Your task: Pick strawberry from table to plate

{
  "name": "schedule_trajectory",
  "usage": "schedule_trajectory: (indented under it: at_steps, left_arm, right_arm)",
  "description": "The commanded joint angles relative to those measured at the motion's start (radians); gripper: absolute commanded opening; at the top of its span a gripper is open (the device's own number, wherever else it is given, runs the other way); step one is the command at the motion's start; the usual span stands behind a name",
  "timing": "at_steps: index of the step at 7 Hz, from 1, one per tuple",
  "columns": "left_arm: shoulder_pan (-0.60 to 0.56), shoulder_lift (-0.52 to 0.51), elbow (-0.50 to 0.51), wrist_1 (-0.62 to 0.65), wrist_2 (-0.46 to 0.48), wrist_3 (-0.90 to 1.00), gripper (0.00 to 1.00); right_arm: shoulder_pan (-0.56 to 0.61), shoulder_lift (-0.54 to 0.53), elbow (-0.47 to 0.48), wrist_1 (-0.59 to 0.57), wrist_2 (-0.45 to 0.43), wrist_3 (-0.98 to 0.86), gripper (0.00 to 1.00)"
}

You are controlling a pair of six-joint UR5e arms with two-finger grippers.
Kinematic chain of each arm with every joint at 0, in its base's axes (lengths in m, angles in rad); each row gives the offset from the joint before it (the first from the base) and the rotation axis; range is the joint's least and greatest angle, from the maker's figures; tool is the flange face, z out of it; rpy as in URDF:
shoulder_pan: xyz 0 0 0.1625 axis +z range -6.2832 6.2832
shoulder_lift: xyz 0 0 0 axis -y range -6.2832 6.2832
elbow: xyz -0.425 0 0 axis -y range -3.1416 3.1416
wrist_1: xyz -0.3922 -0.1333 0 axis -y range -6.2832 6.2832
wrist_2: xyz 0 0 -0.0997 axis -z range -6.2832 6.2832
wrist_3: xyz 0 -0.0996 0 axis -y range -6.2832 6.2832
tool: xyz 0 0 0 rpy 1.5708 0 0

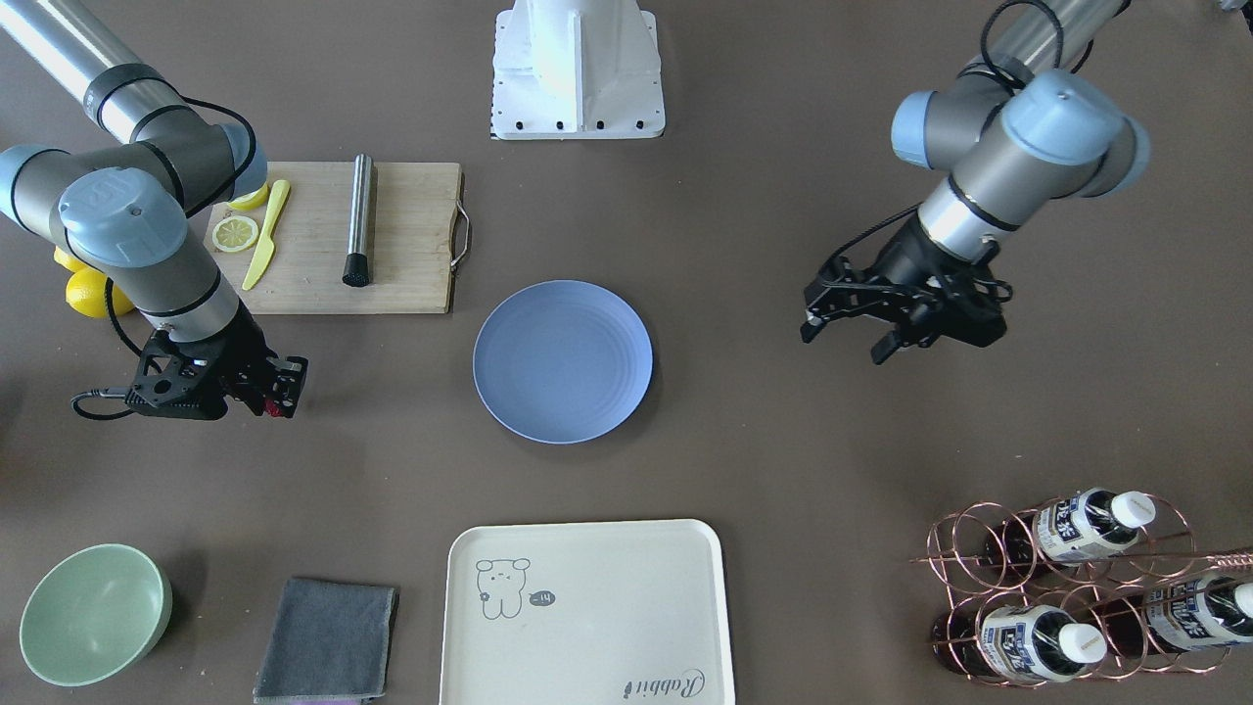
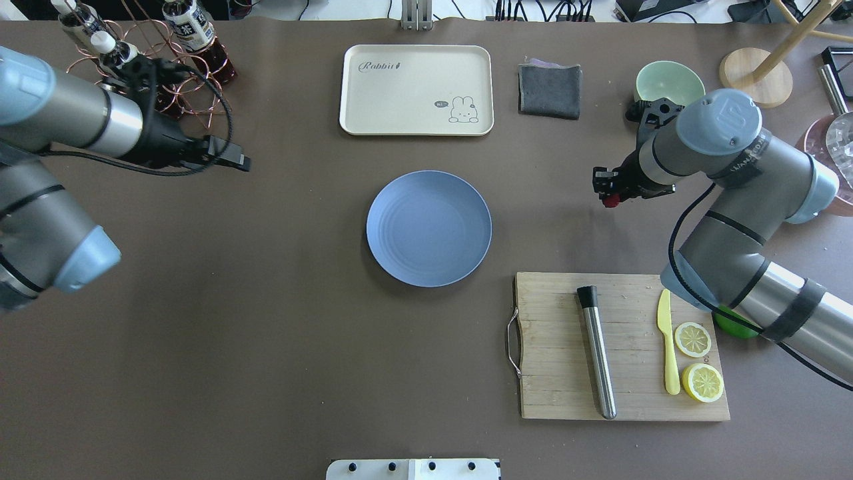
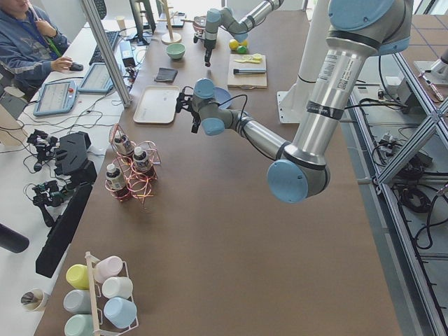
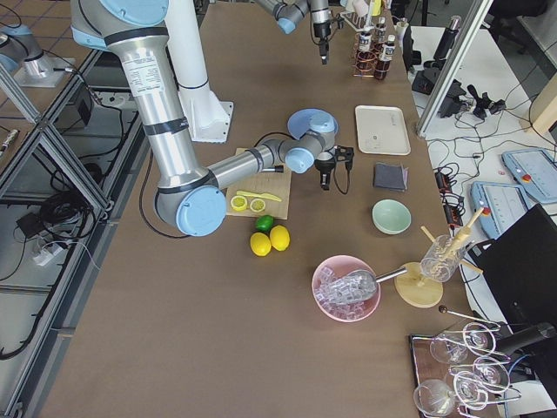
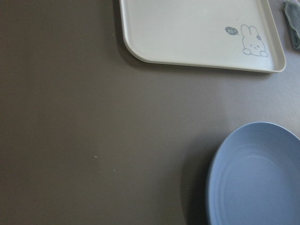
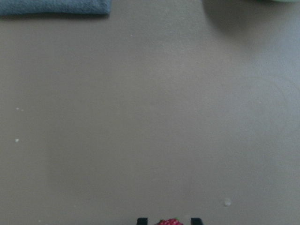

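Right wrist-mounted: strawberry (image 6: 169, 222) pinched between clenched right fingers (image 6: 141, 221), over table (image 1: 744, 245), well beside plate (image 1: 563, 360). Left fingers (image 1: 884, 349) spread apart, well off plate's opposite side.

One periwinkle-blue plate (image 1: 562, 360). One strawberry (image 1: 275, 407). One cream tray (image 1: 587, 587). One green bowl (image 1: 95, 614). One grey cloth (image 1: 326, 638). One wooden cutting board (image 1: 411, 235). One metal muddler (image 1: 359, 220). One yellow knife (image 1: 266, 240). Two lemon slices (image 2: 692, 339). Two whole lemons (image 4: 260, 244). One lime (image 4: 264, 223). Three bottles (image 1: 1077, 526). One copper rack (image 1: 979, 558).
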Motion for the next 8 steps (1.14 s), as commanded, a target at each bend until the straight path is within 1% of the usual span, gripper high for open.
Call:
schedule_trajectory:
  at_steps: [1,2,3,4,5,6,7,8]
  left_arm:
    - [-0.268,0.097,-0.008,0.216,-0.156,0.364,0.98]
    - [-0.368,0.111,-0.006,0.34,-0.155,0.529,0.98]
    - [-0.481,0.112,0.0,0.474,-0.156,0.738,0.98]
    - [-0.576,0.109,0.012,0.66,-0.144,1.001,0.98]
    - [-0.642,0.109,0.033,0.811,-0.109,1.124,0.98]
    - [-0.693,0.111,0.032,0.955,-0.115,1.138,0.98]
    - [-0.726,0.187,0.006,0.911,-0.124,1.139,0.98]
    - [-0.726,0.224,0.008,0.85,-0.127,1.134,0.98]
  right_arm:
    - [-0.035,0.186,0.039,-0.227,-0.004,0.137,0.0]
    - [-0.07,0.244,0.03,-0.237,-0.027,0.228,0.0]
    - [-0.123,0.306,0.015,-0.25,-0.094,0.311,0.0]
    - [-0.162,0.385,-0.029,-0.284,-0.121,0.365,0.0]
    - [-0.196,0.457,-0.11,-0.284,-0.158,0.403,0.0]
    - [-0.222,0.488,-0.161,-0.277,-0.19,0.408,0.0]
    - [-0.256,0.489,-0.19,-0.272,-0.219,0.416,0.0]
    - [-0.28,0.492,-0.207,-0.249,-0.251,0.416,0.0]
